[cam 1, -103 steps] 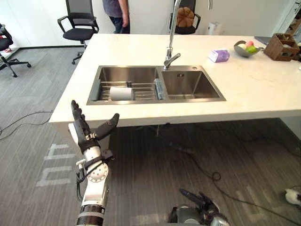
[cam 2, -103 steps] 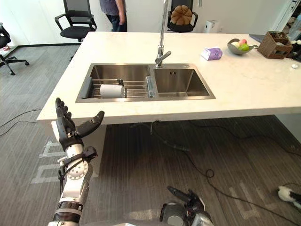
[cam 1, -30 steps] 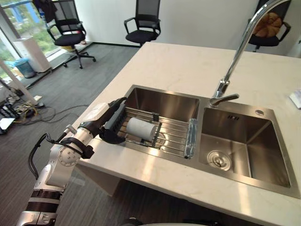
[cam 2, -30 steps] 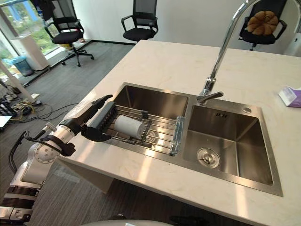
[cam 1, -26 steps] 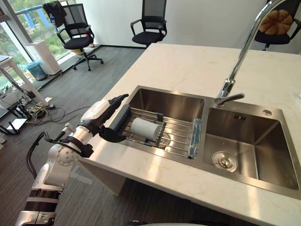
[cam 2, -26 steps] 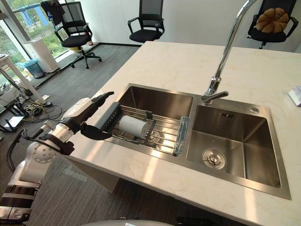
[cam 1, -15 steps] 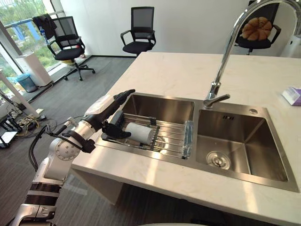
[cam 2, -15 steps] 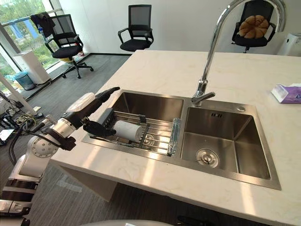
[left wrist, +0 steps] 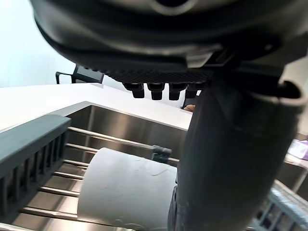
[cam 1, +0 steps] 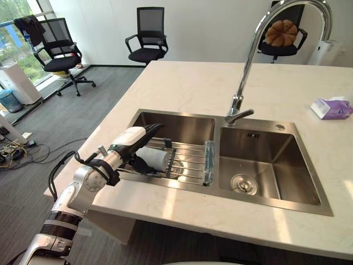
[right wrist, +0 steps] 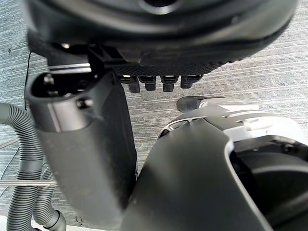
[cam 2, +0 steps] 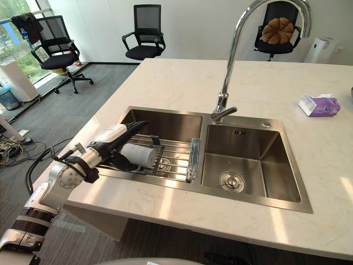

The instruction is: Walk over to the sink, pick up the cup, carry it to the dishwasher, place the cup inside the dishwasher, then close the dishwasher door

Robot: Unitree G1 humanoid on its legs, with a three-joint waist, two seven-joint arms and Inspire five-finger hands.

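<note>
Step in hand: pick up the cup. My left hand [cam 1: 134,144] is wide. Its fingers [cam 1: 151,129] run straight out over the cup [cam 1: 157,159], and the thumb [left wrist: 231,159] stands just beside it, not closed on it. I cannot tell whether the thumb touches the cup. The cup lies on its side, directly under my fingers, on the wire rack [cam 1: 187,165]. The rack spans the sink [cam 1: 176,124] basin that my hand reaches into. The second basin and the tap [cam 1: 248,66] lie beyond my fingertips, well apart from them. The worktop [cam 1: 193,83] surrounds the sink.

My right hand [right wrist: 86,144] hangs over the floor, fingers relaxed, holding nothing.

Next move, as I judge it: lower the left hand slightly, curl fingers and thumb round the cup's body, then lift it straight off the rack bars. The cup can probably roll, so close evenly.
</note>
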